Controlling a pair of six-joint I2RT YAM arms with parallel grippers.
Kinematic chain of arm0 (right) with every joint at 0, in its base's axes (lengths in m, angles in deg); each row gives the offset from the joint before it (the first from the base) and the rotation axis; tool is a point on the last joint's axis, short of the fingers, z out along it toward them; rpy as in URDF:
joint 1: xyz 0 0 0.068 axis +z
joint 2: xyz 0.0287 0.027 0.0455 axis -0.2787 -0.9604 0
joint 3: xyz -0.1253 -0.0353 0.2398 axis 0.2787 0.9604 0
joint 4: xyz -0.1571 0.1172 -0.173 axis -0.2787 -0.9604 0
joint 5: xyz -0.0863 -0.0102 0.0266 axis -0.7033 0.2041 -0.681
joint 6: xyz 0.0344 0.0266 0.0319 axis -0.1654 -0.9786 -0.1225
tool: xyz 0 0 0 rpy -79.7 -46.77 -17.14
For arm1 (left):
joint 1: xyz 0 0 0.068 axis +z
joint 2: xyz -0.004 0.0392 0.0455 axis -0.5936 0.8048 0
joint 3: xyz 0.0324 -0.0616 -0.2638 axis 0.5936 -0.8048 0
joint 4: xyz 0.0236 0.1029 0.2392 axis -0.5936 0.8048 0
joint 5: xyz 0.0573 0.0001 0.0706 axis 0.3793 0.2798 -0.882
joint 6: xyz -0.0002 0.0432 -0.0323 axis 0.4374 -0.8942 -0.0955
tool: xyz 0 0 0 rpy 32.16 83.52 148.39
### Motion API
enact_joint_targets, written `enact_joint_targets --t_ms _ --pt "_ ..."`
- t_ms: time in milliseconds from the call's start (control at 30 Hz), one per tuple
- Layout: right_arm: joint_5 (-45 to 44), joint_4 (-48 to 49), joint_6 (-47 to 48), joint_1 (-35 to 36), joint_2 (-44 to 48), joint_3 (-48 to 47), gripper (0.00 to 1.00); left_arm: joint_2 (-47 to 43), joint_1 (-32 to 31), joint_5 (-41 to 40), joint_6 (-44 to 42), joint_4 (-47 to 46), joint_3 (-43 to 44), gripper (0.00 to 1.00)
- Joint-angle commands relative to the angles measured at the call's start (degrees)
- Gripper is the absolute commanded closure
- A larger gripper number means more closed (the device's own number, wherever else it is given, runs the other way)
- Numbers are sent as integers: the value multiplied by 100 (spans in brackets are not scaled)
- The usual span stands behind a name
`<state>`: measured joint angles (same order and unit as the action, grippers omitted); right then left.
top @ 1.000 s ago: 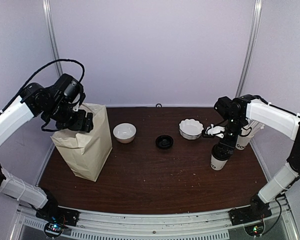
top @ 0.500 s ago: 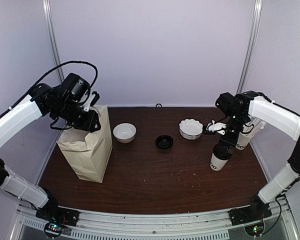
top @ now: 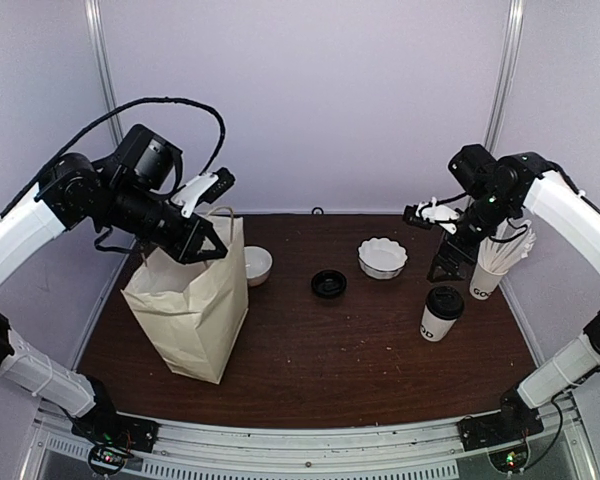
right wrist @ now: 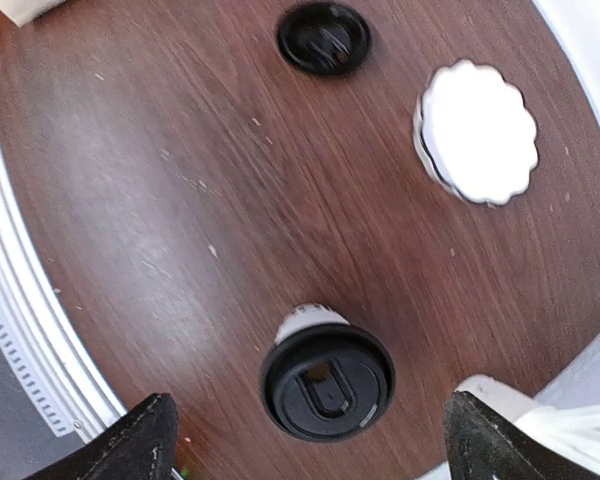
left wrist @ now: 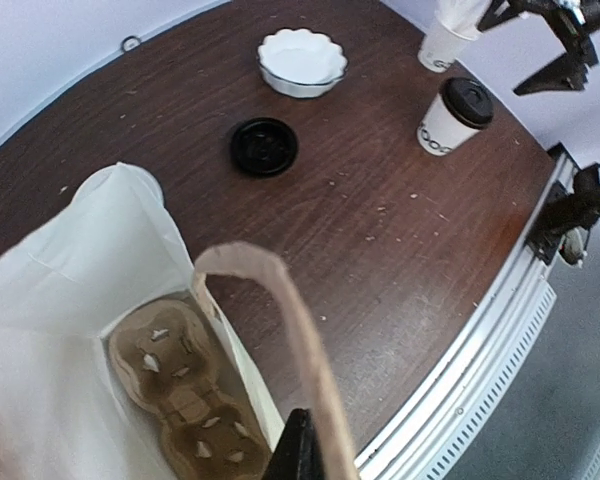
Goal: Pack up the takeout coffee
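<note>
Right tool (right wrist: 315,440) apart, lidded cup (right wrist: 327,383) beneath. Left tool (left wrist: 300,455) shut beside bag handle (left wrist: 270,290). Only left wrist shows carrier (left wrist: 180,400) inside.

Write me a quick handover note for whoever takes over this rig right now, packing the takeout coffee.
Left gripper: shut beside the handle of the paper bag, holding nothing; a cardboard carrier lies inside.
Right gripper: open, empty, raised above the coffee cup.
Cup: upright on the right side of the table, black lid on. A spare lid lies mid-table.
Done: cup lidded, bag open.
Left: grasp the cup and set it into the bag.
</note>
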<state>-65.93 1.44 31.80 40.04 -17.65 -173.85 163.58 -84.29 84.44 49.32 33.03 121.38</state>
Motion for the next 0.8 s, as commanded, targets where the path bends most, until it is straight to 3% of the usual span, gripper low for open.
enact_joint_targets --t_ms 0,267,400,467,567,667,767 --pt "1890 228 342 254 499 -409 4 298 -357 323 -433 -9 348 100" --pt "2695 602 316 1189 259 -1153 4 788 -1183 698 -950 -312 747 100" --pt "3089 890 210 1365 31 -1398 4 852 -1255 832 -845 -733 760 100" --pt "3167 1084 72 1428 -119 -1512 4 873 -1257 787 -758 -803 816 89" --pt "3161 1360 -159 1574 -270 -1593 4 877 -1258 396 -668 -699 933 60" --pt "3165 1462 -231 1685 -377 -1645 4 747 -1267 -389 -563 -427 1070 43" --pt "3172 1454 -217 1767 -440 -1678 4 505 -1304 -892 -477 -198 1240 35"
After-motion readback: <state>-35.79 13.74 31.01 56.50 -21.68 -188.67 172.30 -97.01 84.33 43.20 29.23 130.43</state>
